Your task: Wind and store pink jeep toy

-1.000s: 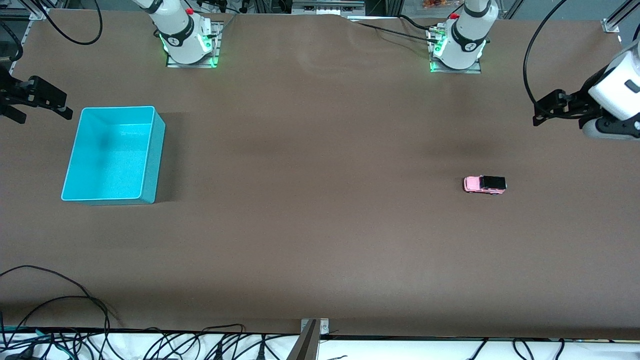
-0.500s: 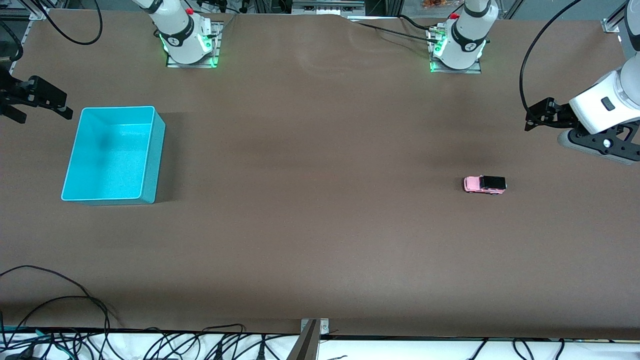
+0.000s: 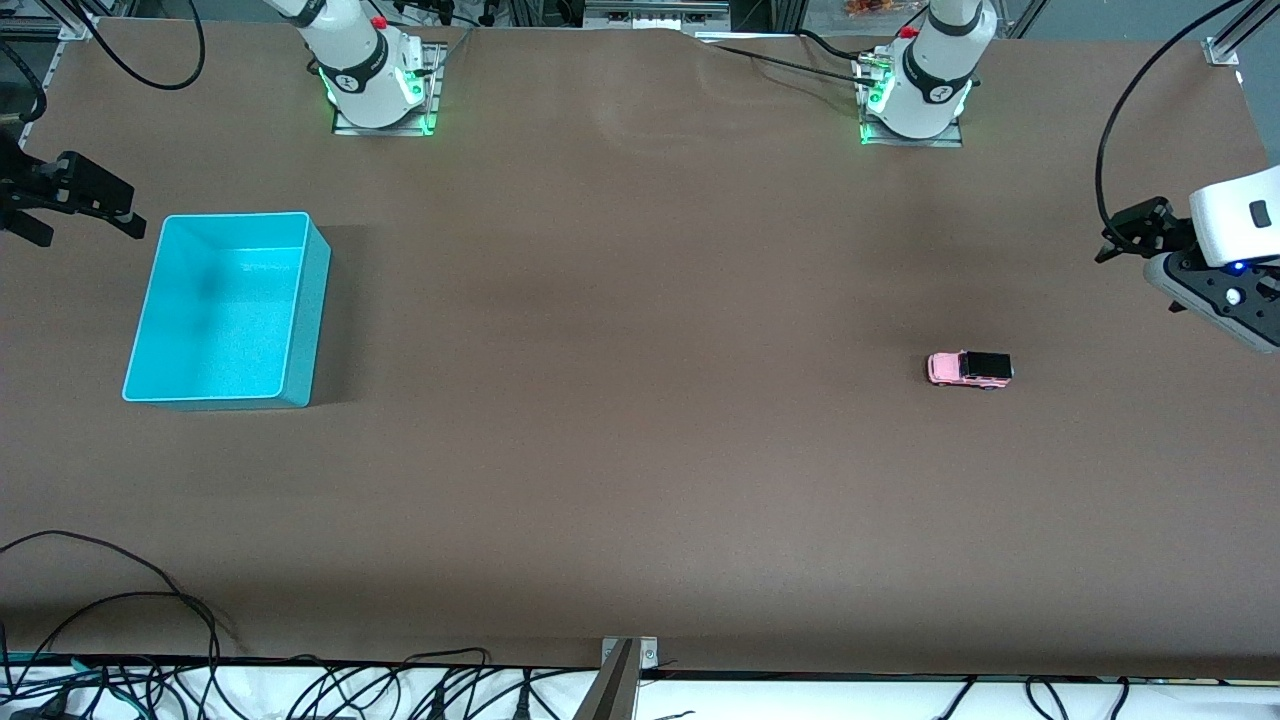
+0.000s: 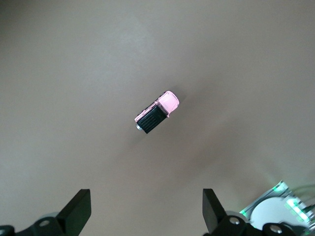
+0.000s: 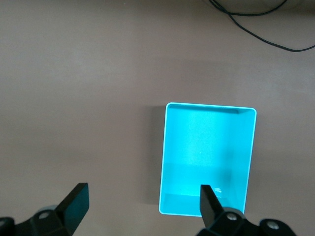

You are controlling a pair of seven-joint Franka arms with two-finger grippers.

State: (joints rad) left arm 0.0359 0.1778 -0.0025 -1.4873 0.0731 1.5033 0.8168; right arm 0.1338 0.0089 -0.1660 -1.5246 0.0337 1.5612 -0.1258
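Looking down on a brown table [image 3: 640, 480] filling the front view, with the arm bases [image 3: 380, 90] along the top edge and cables [image 3: 150, 640] trailing along the bottom edge. Making out little of the room above the table's top edge. Losing most of both arms past the frame's side edges. Holding the left gripper [image 4: 145, 206] spread wide and empty over bare table, near the pink jeep toy [image 3: 970, 369] standing at mid-height toward the left arm's end. Keeping the right gripper [image 5: 142, 199] equally wide and empty, beside the turquoise bin [image 3: 312, 320].

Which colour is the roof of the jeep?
Black, on the pink jeep; it shows best in the left wrist view.
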